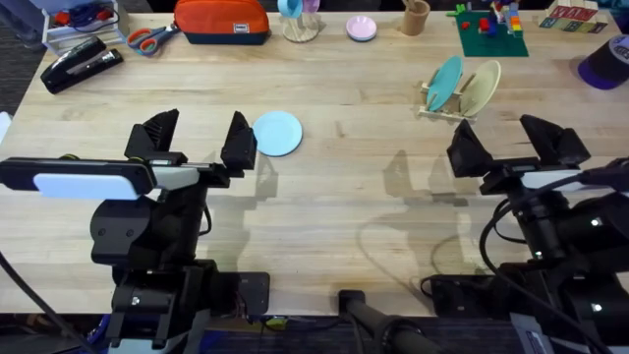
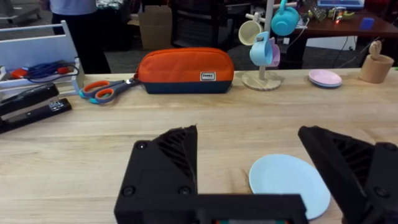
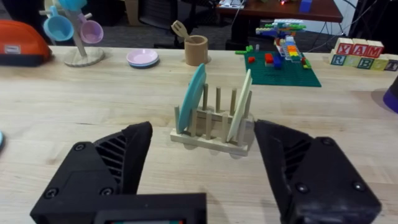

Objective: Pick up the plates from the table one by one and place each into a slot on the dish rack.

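Note:
A pale sky-blue plate (image 1: 277,133) lies flat on the table (image 1: 344,197), just right of my left gripper (image 1: 197,138), which is open and empty. In the left wrist view the plate (image 2: 288,184) sits between the fingers, nearer the right one. The small wooden dish rack (image 1: 457,93) stands at the right rear with a teal plate (image 1: 444,81) and a cream plate (image 1: 482,85) upright in its slots; free pegs remain between them (image 3: 217,115). My right gripper (image 1: 516,143) is open and empty, in front of the rack (image 3: 212,138).
Along the far edge stand an orange pouch (image 1: 221,20), scissors (image 1: 149,39), a black stapler (image 1: 81,63), a mug tree (image 1: 300,18), a pink dish (image 1: 361,29), a wooden cup (image 1: 414,17) and a green brick plate (image 1: 491,31).

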`<state>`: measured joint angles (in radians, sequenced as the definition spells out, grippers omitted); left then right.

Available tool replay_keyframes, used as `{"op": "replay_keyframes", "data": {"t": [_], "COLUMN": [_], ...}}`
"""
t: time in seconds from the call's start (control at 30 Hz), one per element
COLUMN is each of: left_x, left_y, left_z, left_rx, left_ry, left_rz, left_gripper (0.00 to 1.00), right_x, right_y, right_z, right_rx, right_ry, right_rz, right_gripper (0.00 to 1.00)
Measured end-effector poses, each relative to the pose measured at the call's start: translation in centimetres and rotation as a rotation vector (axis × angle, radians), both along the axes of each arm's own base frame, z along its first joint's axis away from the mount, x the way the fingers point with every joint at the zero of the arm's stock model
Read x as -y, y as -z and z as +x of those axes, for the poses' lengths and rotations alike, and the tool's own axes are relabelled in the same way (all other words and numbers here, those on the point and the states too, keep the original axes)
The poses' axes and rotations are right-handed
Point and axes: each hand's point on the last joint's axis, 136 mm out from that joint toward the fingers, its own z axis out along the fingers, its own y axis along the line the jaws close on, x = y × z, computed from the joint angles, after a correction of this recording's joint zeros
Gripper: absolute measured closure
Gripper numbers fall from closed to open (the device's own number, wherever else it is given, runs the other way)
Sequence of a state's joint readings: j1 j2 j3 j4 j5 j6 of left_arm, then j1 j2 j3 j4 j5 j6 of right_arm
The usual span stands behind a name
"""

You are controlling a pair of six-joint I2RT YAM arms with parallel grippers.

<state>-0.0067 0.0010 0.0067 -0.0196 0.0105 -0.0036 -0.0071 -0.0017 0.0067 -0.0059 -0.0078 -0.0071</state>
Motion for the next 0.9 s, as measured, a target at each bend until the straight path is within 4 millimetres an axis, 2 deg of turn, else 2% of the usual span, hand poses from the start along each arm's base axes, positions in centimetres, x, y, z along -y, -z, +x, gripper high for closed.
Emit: {"op": "replay_keyframes", "data": {"t": [0.9], "left_x": [0.01], "left_y": [-0.07], "left_z": [-0.01], "left_rx": [0.002], "left_ry": [0.000], "left_rz": [0.000], "left_gripper": [0.006], "right_x": [0.09], "right_y": [0.02], "right_z": [-0.01], "right_rx": [-0.001], "right_ry": [0.002], "right_rz": [-0.017], "right_gripper": [0.007]}}
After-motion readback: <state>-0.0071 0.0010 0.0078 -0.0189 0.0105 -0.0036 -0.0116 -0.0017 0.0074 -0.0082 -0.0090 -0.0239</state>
